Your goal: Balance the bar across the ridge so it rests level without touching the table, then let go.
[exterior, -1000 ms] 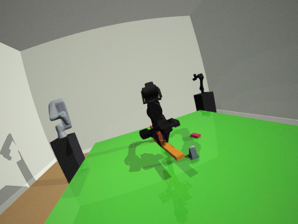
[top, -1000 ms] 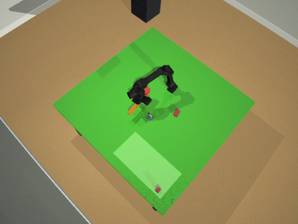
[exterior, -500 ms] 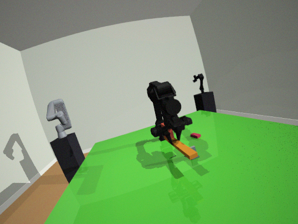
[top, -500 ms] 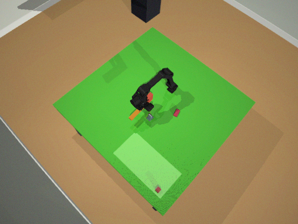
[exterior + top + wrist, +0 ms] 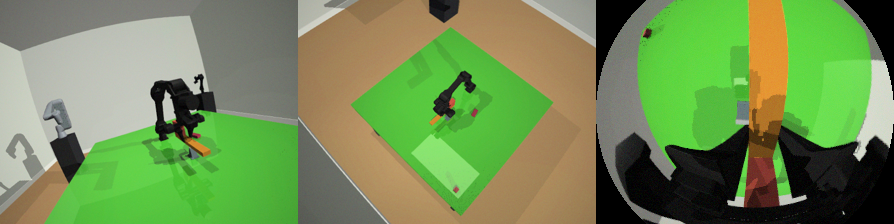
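Observation:
The bar (image 5: pixel 435 120) (image 5: pixel 199 147) (image 5: pixel 768 60) is orange along one part and red at the other end. My gripper (image 5: pixel 186 138) (image 5: pixel 762 128) is shut on it near where the colours meet and holds it above the green table (image 5: pixel 508 83) (image 5: pixel 111 205). The orange end reaches forward, and the red part lies back beneath the gripper. The grey ridge (image 5: pixel 447 118) (image 5: pixel 193 154) (image 5: pixel 742 111) stands on the table. In the wrist view it shows at the left edge of the bar, partly hidden by it. Whether bar and ridge touch I cannot tell.
A small dark red block (image 5: pixel 474 112) (image 5: pixel 196 135) lies beyond the ridge. A small red cube (image 5: pixel 456 189) (image 5: pixel 647 33) is near a table corner, at the pale rectangle (image 5: pixel 442 161). Other arms on dark pedestals (image 5: pixel 67 155) (image 5: pixel 207 101) stand off the table.

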